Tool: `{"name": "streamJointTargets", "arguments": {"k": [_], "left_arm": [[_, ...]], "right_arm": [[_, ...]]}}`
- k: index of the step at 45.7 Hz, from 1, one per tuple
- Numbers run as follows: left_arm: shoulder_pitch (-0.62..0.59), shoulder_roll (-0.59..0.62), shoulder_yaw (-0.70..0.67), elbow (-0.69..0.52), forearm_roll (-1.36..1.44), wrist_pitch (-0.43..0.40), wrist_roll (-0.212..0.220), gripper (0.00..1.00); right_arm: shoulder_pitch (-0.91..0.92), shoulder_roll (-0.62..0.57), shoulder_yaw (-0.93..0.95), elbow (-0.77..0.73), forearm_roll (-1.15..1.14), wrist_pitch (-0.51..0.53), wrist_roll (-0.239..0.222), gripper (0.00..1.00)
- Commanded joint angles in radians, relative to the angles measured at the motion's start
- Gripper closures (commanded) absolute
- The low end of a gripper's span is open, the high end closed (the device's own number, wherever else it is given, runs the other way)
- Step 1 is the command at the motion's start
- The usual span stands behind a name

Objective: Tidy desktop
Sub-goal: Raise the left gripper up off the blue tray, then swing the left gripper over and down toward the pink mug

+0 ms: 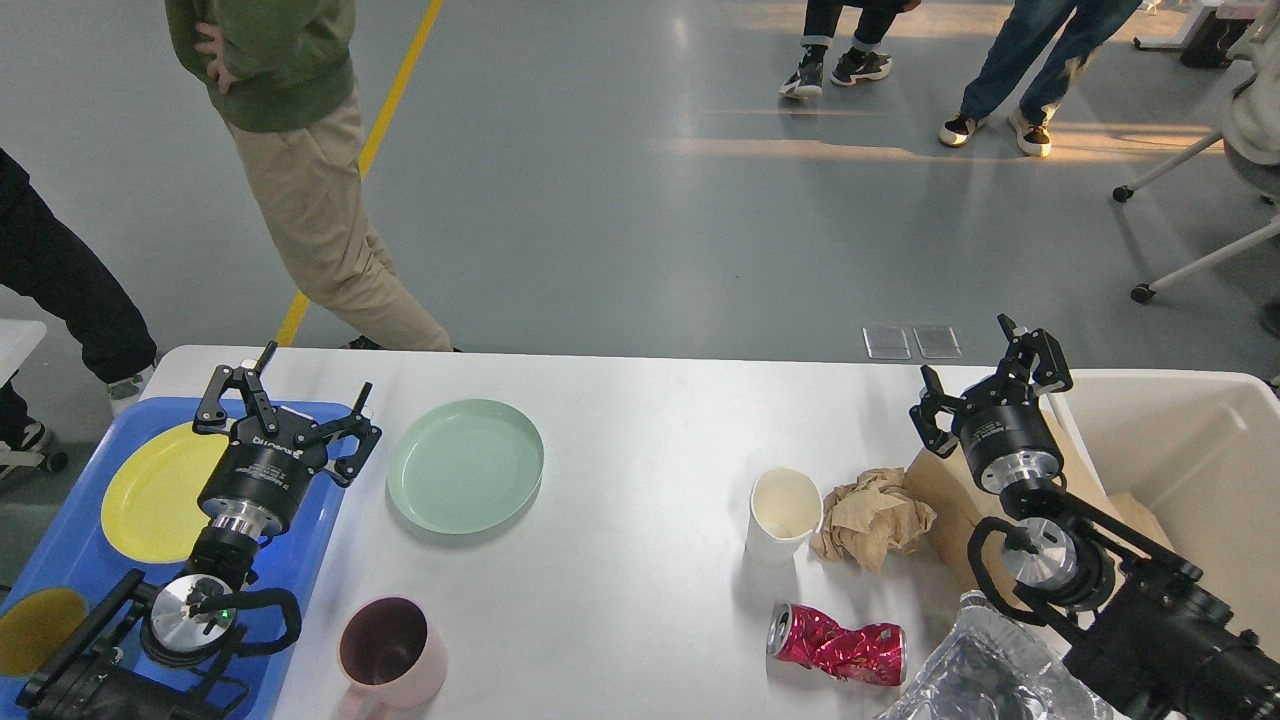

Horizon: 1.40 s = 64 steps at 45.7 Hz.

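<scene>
Both grippers stand with their fingers spread wide and nothing between them. The left gripper hovers over the far part of a blue tray, which sits at the left end of the desktop; a yellow plate lies in the tray just beside the gripper's wrist, and a cup's darker yellow mouth shows at the tray's near left corner. The right gripper is raised near the desktop's far right edge, just beside the rim of a cream bin. The white desktop fills the lower half of the view, running from the tray across to the bin. On it, a pale green plate lies right of the tray, a pink mug stands near the front edge, and toward the right a white paper cup stands upright touching a crumpled brown paper. A crushed red can lies on its side nearer the front, beside a foil container.
</scene>
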Motion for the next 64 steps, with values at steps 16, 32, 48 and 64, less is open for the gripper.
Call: {"name": "streamJointTargets", "arguments": {"k": [16,32,48,64], "left_arm": [[0.002,0.010,0.000,0.003,0.003,-0.002,-0.003,0.00],[-0.187,0.354,0.473,0.009,-0.005,0.008,-0.070,0.00],[-1.009,0.436,1.742,0.063,0.000,-0.005,-0.074,0.00],[-1.466,0.168,2.306,-0.041,0.000,-0.034,-0.057,0.00]], "right_arm": [[0.000,0.000,0.000,0.000,-0.001,0.000,0.000,0.00],[0.000,0.000,-0.001,0.000,0.001,0.000,0.000,0.00],[0.000,0.001,0.000,0.000,-0.001,0.000,0.000,0.00],[0.000,0.000,0.000,0.000,0.001,0.000,0.000,0.00]]}}
